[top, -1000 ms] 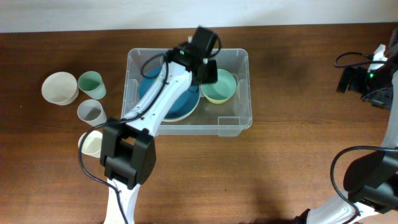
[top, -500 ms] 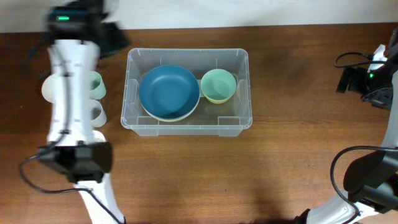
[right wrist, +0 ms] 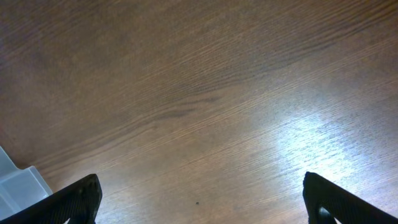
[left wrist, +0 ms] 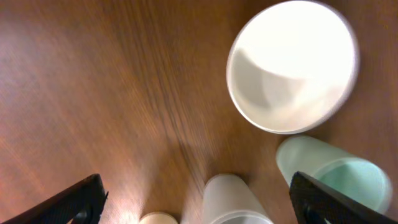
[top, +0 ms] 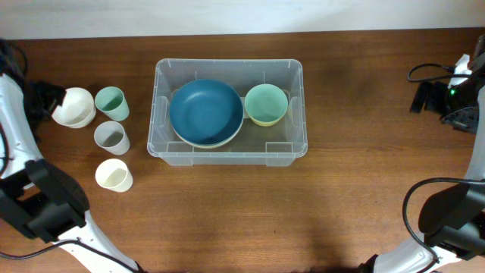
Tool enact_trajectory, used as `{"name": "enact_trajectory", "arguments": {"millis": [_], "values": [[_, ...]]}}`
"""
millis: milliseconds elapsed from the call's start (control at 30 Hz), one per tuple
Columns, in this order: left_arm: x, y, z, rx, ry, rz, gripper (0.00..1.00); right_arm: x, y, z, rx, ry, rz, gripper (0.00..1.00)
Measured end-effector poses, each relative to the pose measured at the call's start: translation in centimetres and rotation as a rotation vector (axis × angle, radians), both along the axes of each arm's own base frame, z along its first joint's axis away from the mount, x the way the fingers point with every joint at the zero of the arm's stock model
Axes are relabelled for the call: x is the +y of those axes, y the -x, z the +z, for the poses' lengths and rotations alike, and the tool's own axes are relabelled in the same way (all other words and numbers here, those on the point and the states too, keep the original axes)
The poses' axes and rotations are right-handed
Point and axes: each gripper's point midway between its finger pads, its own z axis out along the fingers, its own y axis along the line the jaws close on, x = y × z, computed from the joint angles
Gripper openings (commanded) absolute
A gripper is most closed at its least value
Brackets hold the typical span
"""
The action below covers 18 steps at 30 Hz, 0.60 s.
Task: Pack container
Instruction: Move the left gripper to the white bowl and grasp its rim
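Observation:
The clear container [top: 227, 63] stands mid-table and holds a blue bowl [top: 206, 112] and a small green bowl [top: 266, 104]. My left gripper [top: 44, 98] is at the far left edge, beside a white bowl [top: 73, 107]. In the left wrist view it [left wrist: 199, 205] is open and empty above the table, with the white bowl [left wrist: 292, 65], a green cup [left wrist: 336, 174], a grey cup [left wrist: 233, 199] and a cream cup [left wrist: 160, 218] below it. My right gripper [right wrist: 205, 202] is open and empty over bare wood, far right of the container.
West of the container stand the green cup [top: 112, 102], the grey cup [top: 111, 137] and the cream cup [top: 114, 175]. A corner of the container [right wrist: 18, 183] shows in the right wrist view. The right arm [top: 455, 95] and its cables sit at the right edge.
My left arm has swung from over the container to the far left beside the white bowl, and its jaws have opened. The green bowl stays in the container. The right arm has not moved.

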Motion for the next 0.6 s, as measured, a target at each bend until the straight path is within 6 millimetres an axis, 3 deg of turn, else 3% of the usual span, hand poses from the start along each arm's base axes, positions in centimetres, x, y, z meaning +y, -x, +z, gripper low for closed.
{"name": "enact_trajectory", "arguments": {"millis": [200,333,600], "values": [[0.3,-1.0,-3.0,-0.033,0.011,0.000,0.89,0.0,0.0,0.0,0.000,0.000,0.000,0.99],[0.4,-2.2,-3.0,-0.075,-0.005,-0.010,0.90,0.0,0.0,0.0,0.000,0.000,0.000,0.99],[0.7,-2.7,-2.9,-0.096,-0.014,-0.002,0.89,0.0,0.0,0.0,0.000,0.000,0.000,0.99]]}}
